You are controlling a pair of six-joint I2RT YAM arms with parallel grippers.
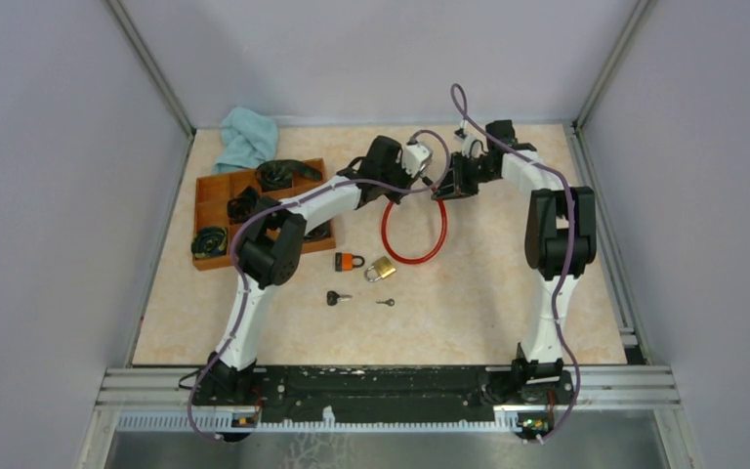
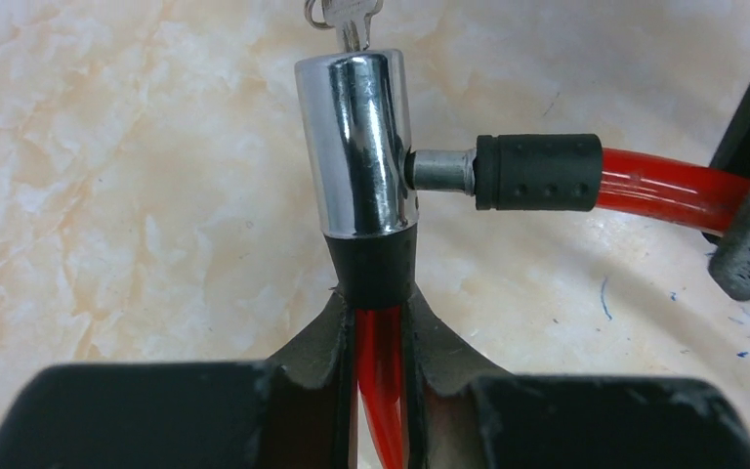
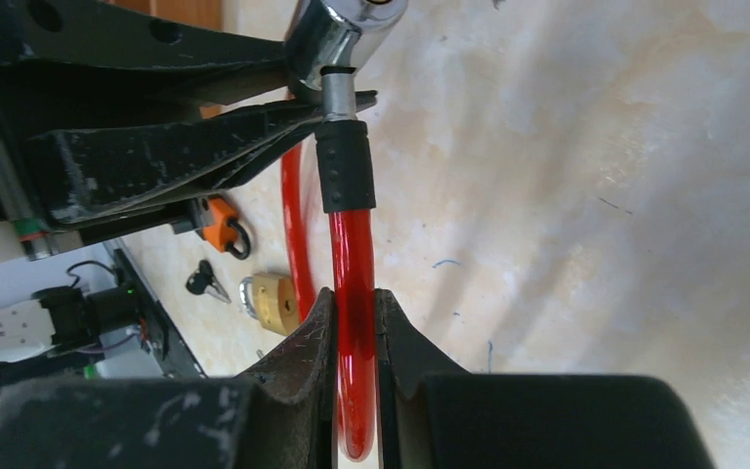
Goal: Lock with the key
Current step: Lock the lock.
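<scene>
A red cable lock (image 1: 413, 234) hangs as a loop between both grippers above the table. My left gripper (image 2: 381, 322) is shut on the red cable just below the chrome lock barrel (image 2: 356, 142). A silver key (image 2: 344, 18) sticks out of the barrel's far end. The cable's other end, a metal pin with a black sleeve (image 2: 537, 172), sits in the barrel's side. My right gripper (image 3: 354, 327) is shut on the red cable (image 3: 352, 264) below that black sleeve (image 3: 344, 166). In the top view the grippers meet near the back middle, left gripper (image 1: 428, 178), right gripper (image 1: 446, 184).
On the table lie an orange padlock (image 1: 349, 261), a brass padlock (image 1: 381, 268), a black-headed key (image 1: 336, 298) and a small key (image 1: 386, 302). A wooden tray (image 1: 211, 195) with black parts and a teal cloth (image 1: 249, 137) are at the back left.
</scene>
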